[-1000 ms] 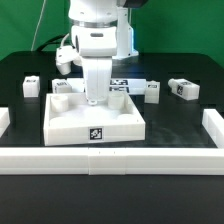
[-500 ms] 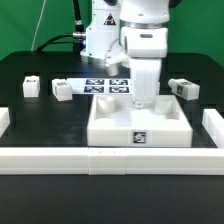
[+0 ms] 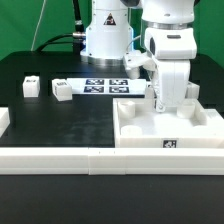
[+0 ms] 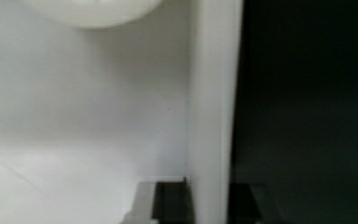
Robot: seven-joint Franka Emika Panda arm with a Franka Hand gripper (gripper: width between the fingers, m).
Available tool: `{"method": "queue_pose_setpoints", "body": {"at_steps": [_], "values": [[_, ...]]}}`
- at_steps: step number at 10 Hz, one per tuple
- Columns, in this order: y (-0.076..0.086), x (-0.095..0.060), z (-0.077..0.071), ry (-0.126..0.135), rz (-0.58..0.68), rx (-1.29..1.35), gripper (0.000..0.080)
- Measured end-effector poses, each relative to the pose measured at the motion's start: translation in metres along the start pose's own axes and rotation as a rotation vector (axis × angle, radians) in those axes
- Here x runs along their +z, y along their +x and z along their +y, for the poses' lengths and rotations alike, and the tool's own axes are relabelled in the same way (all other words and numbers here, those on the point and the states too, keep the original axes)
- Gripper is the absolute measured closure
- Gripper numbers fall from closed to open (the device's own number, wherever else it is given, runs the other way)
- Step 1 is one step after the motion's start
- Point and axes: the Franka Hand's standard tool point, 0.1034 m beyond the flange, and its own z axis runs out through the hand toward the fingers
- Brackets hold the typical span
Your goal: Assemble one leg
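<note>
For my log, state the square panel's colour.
White panel, black-and-white tag in front; clearest in exterior view.

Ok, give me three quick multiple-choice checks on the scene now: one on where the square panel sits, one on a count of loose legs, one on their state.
1. Where is the square panel?
A) the exterior view's left
B) the exterior view's right, under the gripper
C) dead centre, clear of the gripper

2. How many legs lie to the exterior view's left of the marker board?
A) two
B) none
C) five

3. Those legs are:
A) fixed in the panel
B) held in the gripper
C) loose on the table

Answers:
1 B, the gripper reaches down into the panel at that side.
2 A, a second one lies beside the first.
3 C, both rest on the black top, apart from the panel.
</note>
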Motion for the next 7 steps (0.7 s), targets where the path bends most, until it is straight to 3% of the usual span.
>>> {"method": "queue_pose_setpoints", "body": {"at_steps": [1,4,6,7], "values": [[0.000,0.000,0.005,0.013,-0.007,0.003,0.0732],[0.002,-0.003,0.020,0.012,-0.013,0.016,0.0732],[0.001,-0.004,0.022,0.013,-0.014,0.017,0.0732],[0.001,-0.003,0.022,0.013,-0.014,0.018,0.0649]]}}
